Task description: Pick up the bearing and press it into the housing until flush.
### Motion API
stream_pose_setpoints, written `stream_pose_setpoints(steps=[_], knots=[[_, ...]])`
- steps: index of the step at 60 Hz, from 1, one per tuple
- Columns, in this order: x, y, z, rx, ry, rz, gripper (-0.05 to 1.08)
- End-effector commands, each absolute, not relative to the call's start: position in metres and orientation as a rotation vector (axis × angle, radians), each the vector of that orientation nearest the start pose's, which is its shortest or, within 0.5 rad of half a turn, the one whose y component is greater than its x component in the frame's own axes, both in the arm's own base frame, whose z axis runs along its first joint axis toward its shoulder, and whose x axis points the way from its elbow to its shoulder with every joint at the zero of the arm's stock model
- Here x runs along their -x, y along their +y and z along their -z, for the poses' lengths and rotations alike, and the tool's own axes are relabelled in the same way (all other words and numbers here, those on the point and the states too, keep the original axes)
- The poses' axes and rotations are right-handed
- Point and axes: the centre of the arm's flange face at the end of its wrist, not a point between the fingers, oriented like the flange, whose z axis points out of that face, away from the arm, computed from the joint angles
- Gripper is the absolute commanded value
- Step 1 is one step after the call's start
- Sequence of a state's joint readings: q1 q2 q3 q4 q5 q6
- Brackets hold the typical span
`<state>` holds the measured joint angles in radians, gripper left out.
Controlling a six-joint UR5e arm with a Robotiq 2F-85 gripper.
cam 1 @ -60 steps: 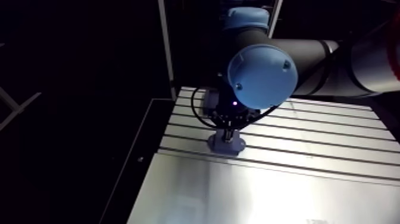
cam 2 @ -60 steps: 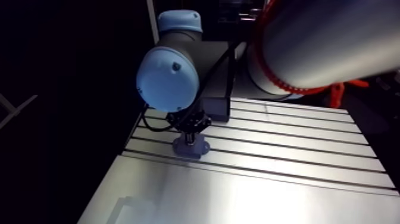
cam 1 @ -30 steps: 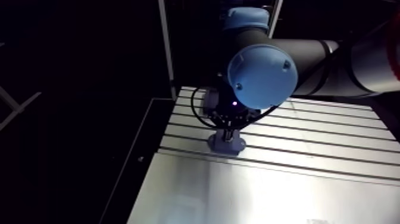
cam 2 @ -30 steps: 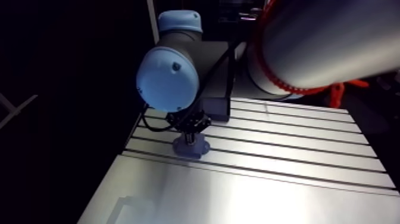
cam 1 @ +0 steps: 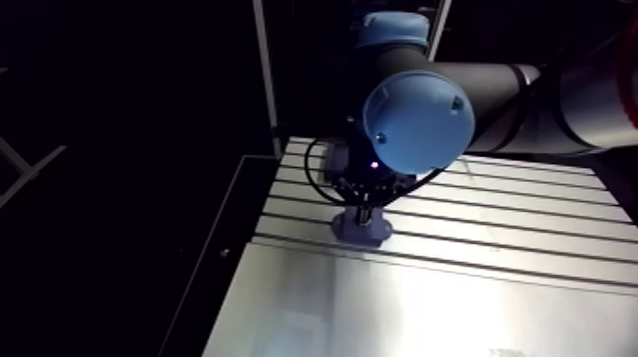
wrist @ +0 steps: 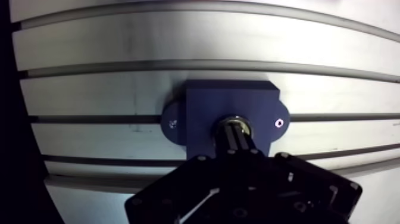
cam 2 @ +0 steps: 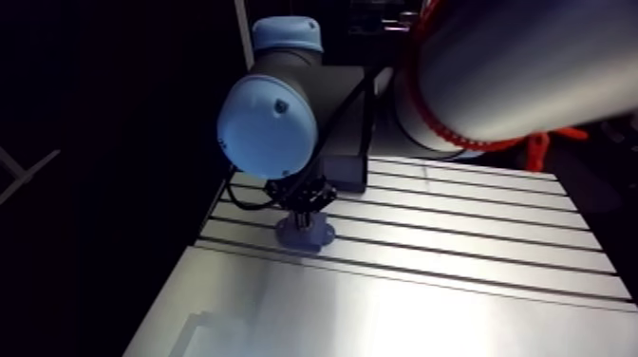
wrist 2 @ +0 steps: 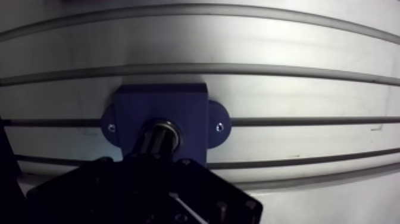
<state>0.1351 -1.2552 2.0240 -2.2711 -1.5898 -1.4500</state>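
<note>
- The housing [wrist: 199, 110] is seen lying flat on the slotted table [wrist: 89, 53].
- The bearing [wrist: 234, 120] is seated in the housing's centre bore.
- The gripper [wrist: 236, 128] is closed, its fingers pressed together, tips set on the bearing.

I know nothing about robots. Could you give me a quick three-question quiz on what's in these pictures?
1. True or false: the blue housing rests flat on the slotted table.
2. Where does the end effector reach down? A. onto the housing's centre; B. beside the housing; C. onto bare table.
3. Fill in: the housing's two side tabs together show ___ screws.
Key: 1 true; 2 A; 3 two.
</note>
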Motion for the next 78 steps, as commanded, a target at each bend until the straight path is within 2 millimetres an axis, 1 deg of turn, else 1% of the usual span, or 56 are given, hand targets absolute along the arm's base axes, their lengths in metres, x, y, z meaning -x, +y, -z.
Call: stream_pose_setpoints(steps=[1, 78], knots=[[0.4831, -0.1982, -0.1843, 0.023, 3.068, -0.044, 0.98], [0.483, -0.199, -0.1804, 0.028, 3.062, -0.046, 0.98]])
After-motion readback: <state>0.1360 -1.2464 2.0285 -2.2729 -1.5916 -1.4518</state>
